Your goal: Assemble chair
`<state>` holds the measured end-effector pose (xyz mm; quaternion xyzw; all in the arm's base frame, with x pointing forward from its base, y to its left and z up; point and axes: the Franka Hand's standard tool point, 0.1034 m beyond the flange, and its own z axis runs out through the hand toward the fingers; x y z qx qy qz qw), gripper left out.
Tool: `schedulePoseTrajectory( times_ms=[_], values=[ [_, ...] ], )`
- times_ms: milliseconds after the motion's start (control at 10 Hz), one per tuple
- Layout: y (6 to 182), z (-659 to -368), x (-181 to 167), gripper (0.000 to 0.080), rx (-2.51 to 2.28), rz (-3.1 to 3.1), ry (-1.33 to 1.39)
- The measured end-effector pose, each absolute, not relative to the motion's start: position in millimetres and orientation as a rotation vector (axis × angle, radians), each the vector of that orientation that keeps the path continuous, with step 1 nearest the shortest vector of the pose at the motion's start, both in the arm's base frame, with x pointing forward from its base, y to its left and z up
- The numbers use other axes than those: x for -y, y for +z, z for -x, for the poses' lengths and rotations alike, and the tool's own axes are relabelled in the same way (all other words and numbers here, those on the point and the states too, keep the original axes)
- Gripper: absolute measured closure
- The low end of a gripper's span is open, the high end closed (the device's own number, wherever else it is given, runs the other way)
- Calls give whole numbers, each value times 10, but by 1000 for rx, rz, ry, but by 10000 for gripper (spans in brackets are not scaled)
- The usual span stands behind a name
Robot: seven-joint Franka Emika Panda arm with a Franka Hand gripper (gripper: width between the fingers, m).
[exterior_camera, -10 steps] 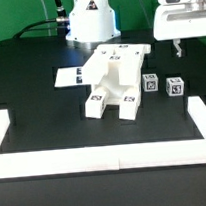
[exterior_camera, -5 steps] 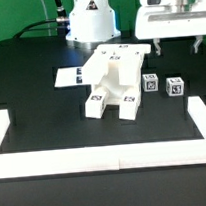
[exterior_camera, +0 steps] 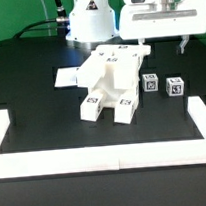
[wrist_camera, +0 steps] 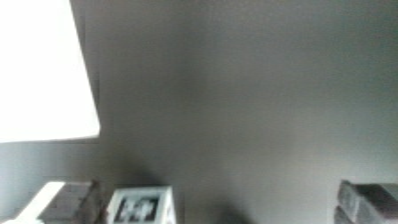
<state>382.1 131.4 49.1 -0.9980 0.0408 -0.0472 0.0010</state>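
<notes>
Scene from beside the bench. The partly built chair (exterior_camera: 111, 78), a white blocky body with small square tags on its faces, stands near the middle of the black table (exterior_camera: 31, 107). Two pegged ends point toward the near rail. Its underside and far face are hidden from here.

Just to the exterior view's right of it stand two loose tagged blocks, the nearer block (exterior_camera: 150, 84) close beside the chair and the outer block (exterior_camera: 175, 86) a little apart. Which chair parts they are is too small to tell.

The marker board (exterior_camera: 67, 76) lies flat behind the chair on the exterior view's left, partly covered by it. The border rail (exterior_camera: 95, 157) frames the near edge and both sides.

The gripper (exterior_camera: 165, 47) hangs above the table behind the blocks, toward the exterior view's right. Its white housing is cut off by the picture's edge. Its two grey fingers (exterior_camera: 183, 47) are spread wide, with nothing between them and touching no part. The robot base (exterior_camera: 92, 17) is cropped at the far edge.

The wrist view is badly blurred. It shows dark table, a bright white patch (wrist_camera: 39, 70) that cannot be identified, and a small tagged shape (wrist_camera: 143, 205) at the frame's edge, too soft to name.
</notes>
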Motion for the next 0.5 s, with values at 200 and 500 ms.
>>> schedulePoseTrajectory(
  times_ms=[200, 500],
  values=[
    [516, -3858, -1292, 151, -119, 3134, -135],
    [507, -3850, -1292, 151, -116, 3136, -132]
  ],
)
